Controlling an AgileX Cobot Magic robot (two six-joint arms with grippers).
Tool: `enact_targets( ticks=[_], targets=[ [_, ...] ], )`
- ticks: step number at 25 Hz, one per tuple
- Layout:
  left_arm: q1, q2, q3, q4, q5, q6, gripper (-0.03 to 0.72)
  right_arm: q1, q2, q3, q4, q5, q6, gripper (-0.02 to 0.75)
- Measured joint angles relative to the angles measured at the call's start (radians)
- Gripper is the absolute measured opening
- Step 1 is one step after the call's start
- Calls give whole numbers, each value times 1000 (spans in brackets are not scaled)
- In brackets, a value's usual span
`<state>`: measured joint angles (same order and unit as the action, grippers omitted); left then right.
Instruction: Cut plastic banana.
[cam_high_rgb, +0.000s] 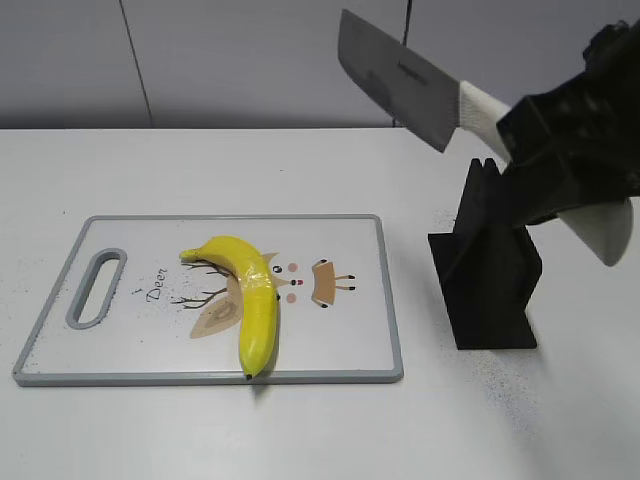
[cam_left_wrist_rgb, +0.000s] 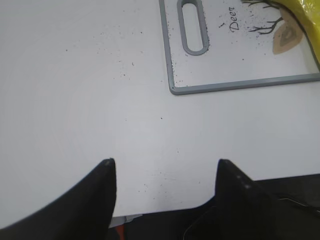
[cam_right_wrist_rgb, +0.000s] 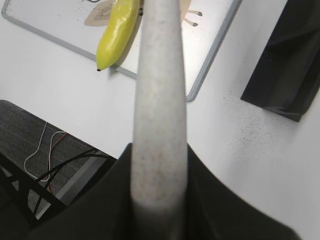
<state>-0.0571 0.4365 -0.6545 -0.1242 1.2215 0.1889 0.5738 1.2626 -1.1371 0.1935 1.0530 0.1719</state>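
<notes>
Banana (cam_high_rgb: 250, 300) lies whole on the cutting board (cam_high_rgb: 350, 300), lower centre-left of the exterior frame, curved, dark tip down at the board's front edge and just over the rim. A shiny band shows mid-length, prob the seam; no gap visible, so cutting not started as far as I can judge. Same banana shows top centre-left in the right wrist view, & as a yellow sliver at the top right corner of the left wrist view.

Done so far, judging by the layout: knife (cam_high_rgb: 400, 85) is out of the black holder (cam_high_rgb: 490, 270) and up in the air, upper right of the exterior frame, blade pointing up-left, well apart from the banana. Left to do: bring blade over the board, line up w/ the middle of the banana, press down thru it.

Right gripper (cam_high_rgb: 570, 150) is clamped on the knife's pale handle, which fills the centre of the right wrist view. Left gripper (cam_left_wrist_rgb: 165, 190) has its jaws spread wide w/ nothing between them, hovering over bare table (cam_left_wrist_rgb: 75, 100) off the board's handle-slot corner.

Hard to see: left arm isn't in the exterior frame at all. Blade itself is hidden in the right wrist view, only the handle shows. Right gripper fingers are a dark mass in the exterior frame, contact w/ handle not clear. Handle butt looks blurred at right edge
</notes>
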Motion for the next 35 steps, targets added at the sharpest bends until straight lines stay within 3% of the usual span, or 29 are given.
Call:
enact_targets(
  ticks=[5, 10, 18, 24, 29, 35],
  targets=[
    [0, -213, 118, 1, 2, 0, 585, 0, -81, 82, -53, -34, 69, 167],
    [0, -413, 136, -1, 3, 0, 583, 0, -162, 171, -96, -53, 141, 167],
    [0, -416, 157, -8, -127, 0, 580, 0, -256, 273, -227, -54, 308, 167],
    [0, -416, 159, -11, -136, 0, 573, 0, -259, 306, -292, -100, 427, 167],
    [0, -416, 159, -11, -136, 0, 568, 0, -240, 306, -417, -158, 551, 167],
    [0, -416, 159, -11, -136, 0, 563, 0, -133, 306, -442, -203, 564, 167]
  ],
)
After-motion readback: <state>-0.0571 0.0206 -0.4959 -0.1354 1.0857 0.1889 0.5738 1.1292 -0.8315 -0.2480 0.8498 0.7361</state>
